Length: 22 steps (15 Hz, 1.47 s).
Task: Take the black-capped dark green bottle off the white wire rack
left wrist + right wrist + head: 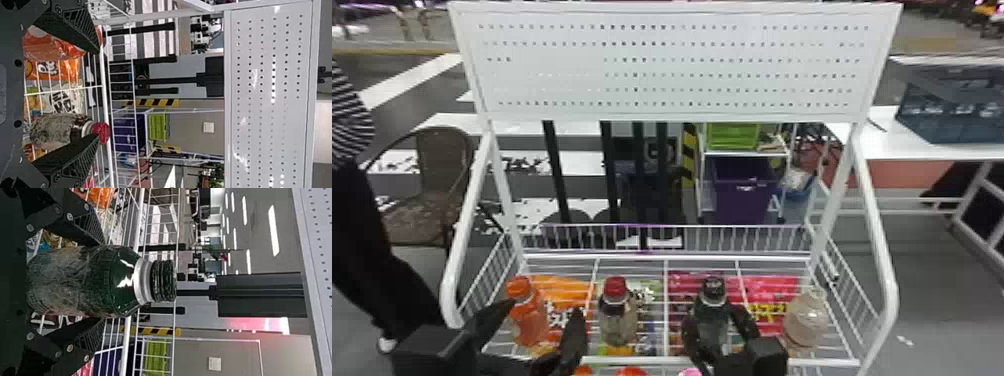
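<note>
The dark green bottle [714, 327] stands upright on the white wire rack [742, 258], right between the fingers of the right gripper [712, 314]. Its black cap [163, 281] points up, clear above the fingertips. The two fingers are still closing on the bottle from opposite sides, both alongside its body in the right wrist view, so the squeeze runs across the long axis and not along it.

That right angle is what the next move turns on. Once the grip is set, the step left looks to be the lift: straight up along the bottle's own axis, then back toward the robot over the front rail [632, 360]. Pulling back too soon could knock the base on that rail or tip the bottle in the fingers (the wrinkled film on it might let it slip a little, too).

The right arm is plainly the nearer one. The left gripper [545, 306] is over at the robot's left with its fingers spread apart, beyond the red-capped bottle [618, 320], and is not needed here.
</note>
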Each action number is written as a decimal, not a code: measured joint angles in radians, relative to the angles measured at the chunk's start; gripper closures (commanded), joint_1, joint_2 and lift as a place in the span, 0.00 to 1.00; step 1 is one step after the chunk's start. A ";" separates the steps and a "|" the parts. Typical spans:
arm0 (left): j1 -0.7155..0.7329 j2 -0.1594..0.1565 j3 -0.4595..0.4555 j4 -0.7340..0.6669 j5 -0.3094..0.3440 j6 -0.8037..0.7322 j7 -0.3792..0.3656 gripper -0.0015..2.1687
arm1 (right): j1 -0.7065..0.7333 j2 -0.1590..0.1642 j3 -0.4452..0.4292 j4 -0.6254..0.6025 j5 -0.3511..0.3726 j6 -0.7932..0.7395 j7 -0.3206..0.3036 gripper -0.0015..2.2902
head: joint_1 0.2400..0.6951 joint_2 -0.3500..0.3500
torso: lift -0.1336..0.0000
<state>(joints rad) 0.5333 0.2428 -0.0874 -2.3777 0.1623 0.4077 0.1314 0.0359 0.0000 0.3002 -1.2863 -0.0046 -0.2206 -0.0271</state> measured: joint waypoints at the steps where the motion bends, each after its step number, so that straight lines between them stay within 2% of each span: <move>1: -0.003 0.000 0.000 0.000 0.001 0.001 0.000 0.07 | 0.001 0.000 -0.001 -0.005 -0.007 0.008 0.001 0.49 | 0.57 0.50 | 1.00; 4: -0.005 -0.002 -0.001 0.003 0.002 0.002 0.000 0.07 | 0.024 0.000 -0.003 -0.046 -0.020 0.017 0.000 0.49 | 0.57 0.50 | 1.00; 7: -0.004 -0.001 -0.002 0.000 0.002 0.003 0.002 0.07 | 0.076 -0.011 -0.003 -0.165 -0.021 0.054 -0.009 0.49 | 0.57 0.50 | 1.00; 9: -0.003 0.000 -0.002 -0.002 0.002 0.003 0.002 0.07 | 0.129 -0.035 -0.005 -0.283 -0.018 0.132 -0.024 0.49 | 0.57 0.50 | 1.00; 13: -0.004 -0.001 -0.001 -0.009 0.003 0.003 0.002 0.07 | 0.272 -0.112 -0.059 -0.557 -0.042 0.283 -0.025 0.48 | 0.57 0.50 | 1.00; 16: -0.009 -0.002 0.000 -0.011 0.003 0.003 0.004 0.07 | 0.383 -0.156 -0.114 -0.729 -0.047 0.317 -0.022 0.48 | 0.57 0.50 | 1.00; 19: -0.012 -0.003 -0.001 -0.009 0.004 0.003 0.005 0.07 | 0.482 -0.168 -0.182 -0.850 -0.058 0.313 -0.014 0.48 | 0.57 0.50 | 1.00; 22: -0.012 -0.004 0.000 -0.010 0.004 0.003 0.005 0.07 | 0.574 -0.169 -0.252 -0.918 -0.094 0.289 -0.003 0.48 | 0.57 0.50 | 1.00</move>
<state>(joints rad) 0.5215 0.2393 -0.0879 -2.3873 0.1660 0.4104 0.1365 0.6100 -0.1695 0.0481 -2.2045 -0.0982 0.0682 -0.0306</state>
